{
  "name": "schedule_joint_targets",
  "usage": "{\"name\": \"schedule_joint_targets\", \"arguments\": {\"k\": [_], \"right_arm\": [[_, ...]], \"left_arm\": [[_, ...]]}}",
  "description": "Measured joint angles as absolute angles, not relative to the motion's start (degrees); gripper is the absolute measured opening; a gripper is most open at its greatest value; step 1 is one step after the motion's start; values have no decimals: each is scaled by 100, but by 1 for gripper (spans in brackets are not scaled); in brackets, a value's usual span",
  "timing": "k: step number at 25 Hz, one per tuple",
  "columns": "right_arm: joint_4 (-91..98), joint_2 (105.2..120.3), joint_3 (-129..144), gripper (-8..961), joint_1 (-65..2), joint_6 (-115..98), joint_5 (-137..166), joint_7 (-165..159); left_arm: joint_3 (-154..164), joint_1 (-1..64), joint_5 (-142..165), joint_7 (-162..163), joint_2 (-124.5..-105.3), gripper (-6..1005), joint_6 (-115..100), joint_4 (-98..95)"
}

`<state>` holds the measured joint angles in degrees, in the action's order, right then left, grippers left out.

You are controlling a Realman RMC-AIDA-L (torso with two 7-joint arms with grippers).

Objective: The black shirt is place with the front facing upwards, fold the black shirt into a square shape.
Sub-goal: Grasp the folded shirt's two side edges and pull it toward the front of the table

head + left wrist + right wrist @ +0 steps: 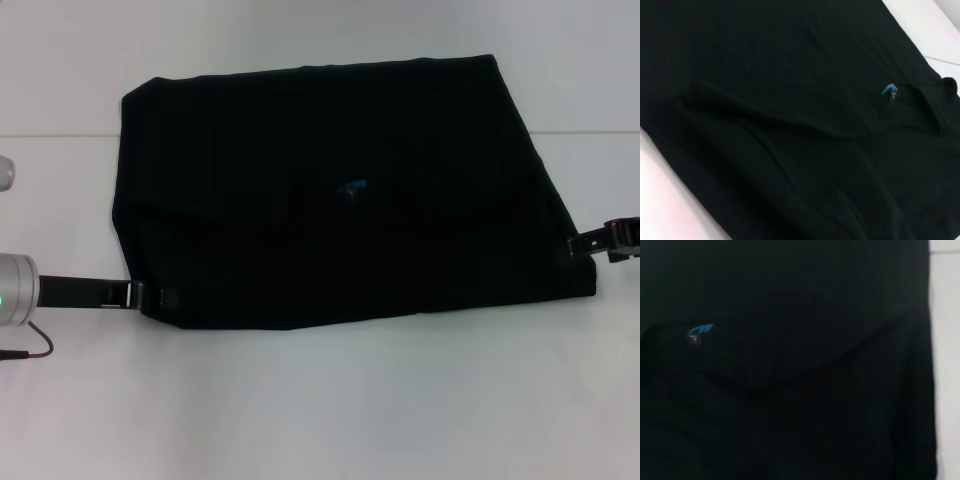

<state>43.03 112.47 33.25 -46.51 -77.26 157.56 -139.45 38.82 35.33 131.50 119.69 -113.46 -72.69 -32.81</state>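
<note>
Fingers' state unclear on both: left gripper [150,297] and right gripper [590,243] low at opposite edges of the black shirt [340,190].

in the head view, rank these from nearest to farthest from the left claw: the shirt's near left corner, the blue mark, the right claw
1. The near left corner of the black shirt, right at the left claw.
2. The blue mark, near the shirt's middle.
3. The right claw, at the shirt's far right edge on the white table.
</note>
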Motion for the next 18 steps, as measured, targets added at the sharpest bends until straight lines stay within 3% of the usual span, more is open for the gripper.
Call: {"name": "schedule_joint_targets", "arguments": {"k": [18], "right_arm": [[3459,11360,3446,867,-4810,-6843,15763,-13826]], "left_arm": [[3849,3589,13148,11978,-11342,30,-7268,-3272]]}}
